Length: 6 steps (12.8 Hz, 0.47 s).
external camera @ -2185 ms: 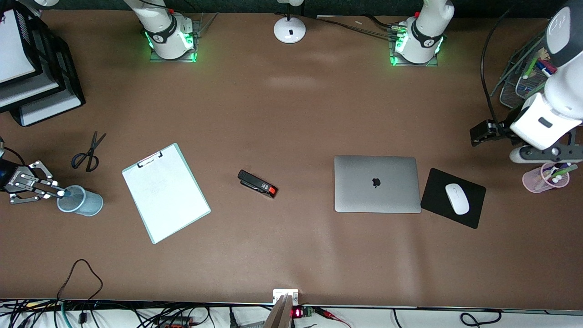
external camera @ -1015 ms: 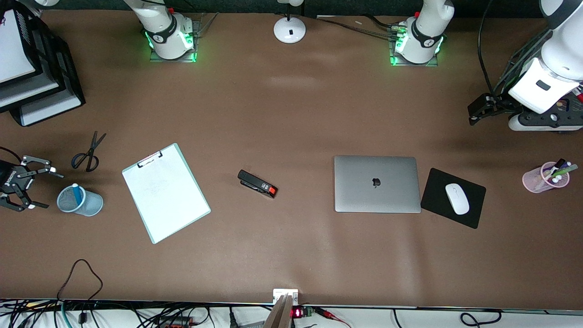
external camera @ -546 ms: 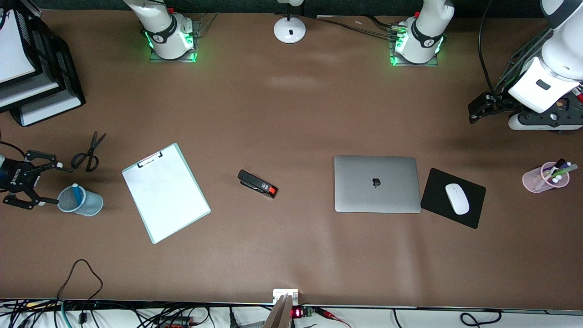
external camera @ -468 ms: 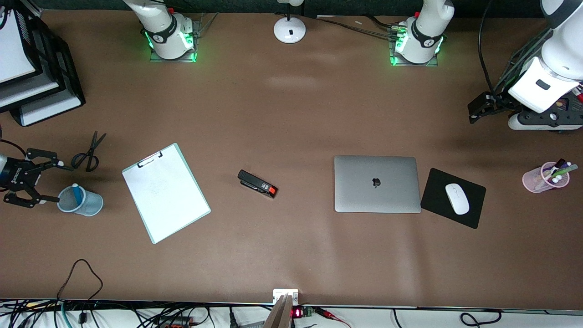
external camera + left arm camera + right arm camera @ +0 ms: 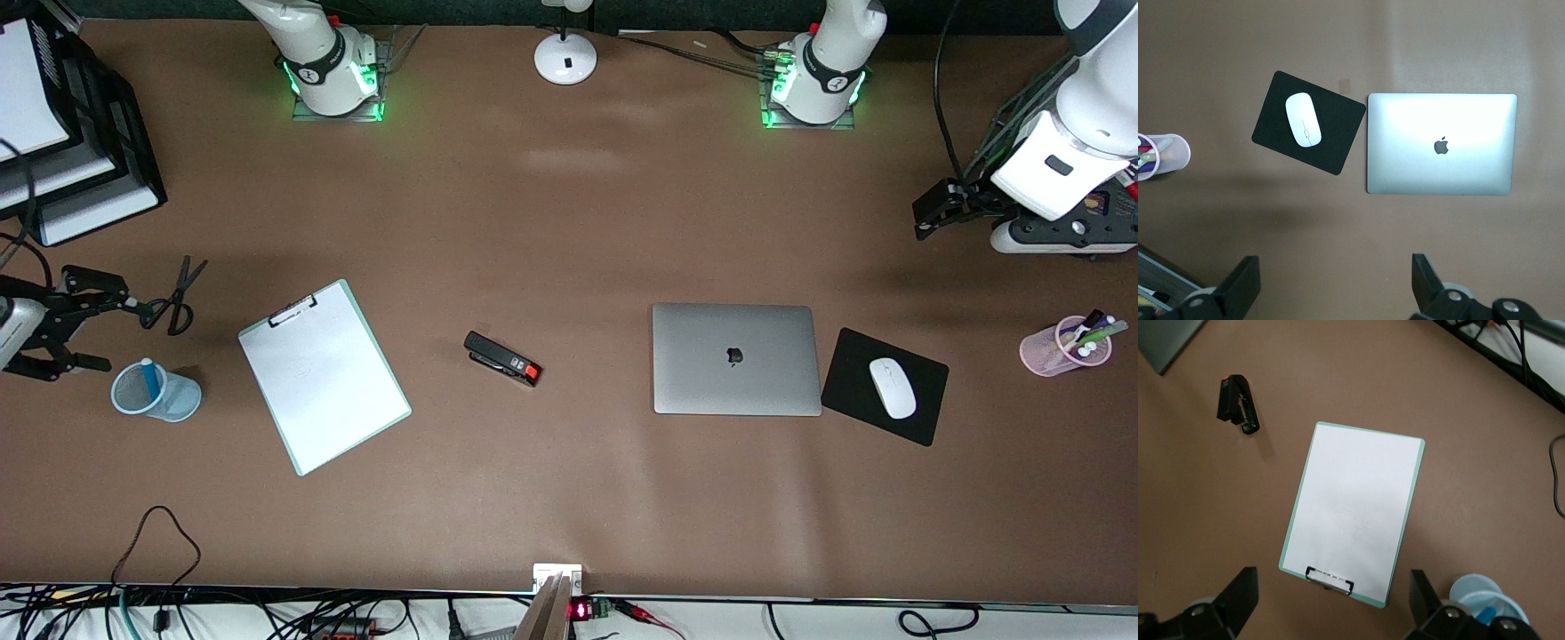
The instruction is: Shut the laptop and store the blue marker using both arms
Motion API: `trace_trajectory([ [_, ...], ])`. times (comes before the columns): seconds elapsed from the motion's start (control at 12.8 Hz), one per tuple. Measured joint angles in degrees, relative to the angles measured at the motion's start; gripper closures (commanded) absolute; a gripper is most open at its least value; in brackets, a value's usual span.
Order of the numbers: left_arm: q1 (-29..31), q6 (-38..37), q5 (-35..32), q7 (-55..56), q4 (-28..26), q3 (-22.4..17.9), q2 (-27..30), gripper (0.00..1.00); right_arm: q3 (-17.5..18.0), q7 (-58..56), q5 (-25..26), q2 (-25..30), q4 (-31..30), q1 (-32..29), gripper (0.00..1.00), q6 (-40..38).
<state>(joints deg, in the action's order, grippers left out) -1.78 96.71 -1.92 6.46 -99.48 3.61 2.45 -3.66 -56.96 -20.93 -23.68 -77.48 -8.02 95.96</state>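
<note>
The laptop [image 5: 736,358] lies shut with its lid logo up, beside the mouse pad; it also shows in the left wrist view as laptop [image 5: 1441,143]. The blue marker [image 5: 149,379] stands in a blue mesh cup [image 5: 169,398] at the right arm's end of the table, white end up; blue marker [image 5: 1485,614] shows in the cup's mouth. My right gripper [image 5: 114,332] hovers open and empty over the table between that cup and the scissors. My left gripper [image 5: 1335,270] hangs open and empty, high over the left arm's end of the table.
A clipboard [image 5: 324,375], a black stapler [image 5: 502,359] and scissors [image 5: 173,298] lie on the table. A white mouse [image 5: 892,388] rests on a black pad [image 5: 853,364]. A pink pen cup [image 5: 1058,348] and stacked paper trays [image 5: 98,178] stand at the two ends.
My right gripper let the marker go into the cup and drew off toward the scissors. My left arm lifted away from the pink cup, then held still.
</note>
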Motion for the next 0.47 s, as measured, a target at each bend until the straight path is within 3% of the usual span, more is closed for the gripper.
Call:
trace_trajectory([
  [0.47, -0.1, 0.0, 0.0, 0.0, 0.0, 0.0, 0.0, 0.00, 0.0, 14.7, 8.1, 0.2, -0.1, 2.6, 0.00, 0.0],
])
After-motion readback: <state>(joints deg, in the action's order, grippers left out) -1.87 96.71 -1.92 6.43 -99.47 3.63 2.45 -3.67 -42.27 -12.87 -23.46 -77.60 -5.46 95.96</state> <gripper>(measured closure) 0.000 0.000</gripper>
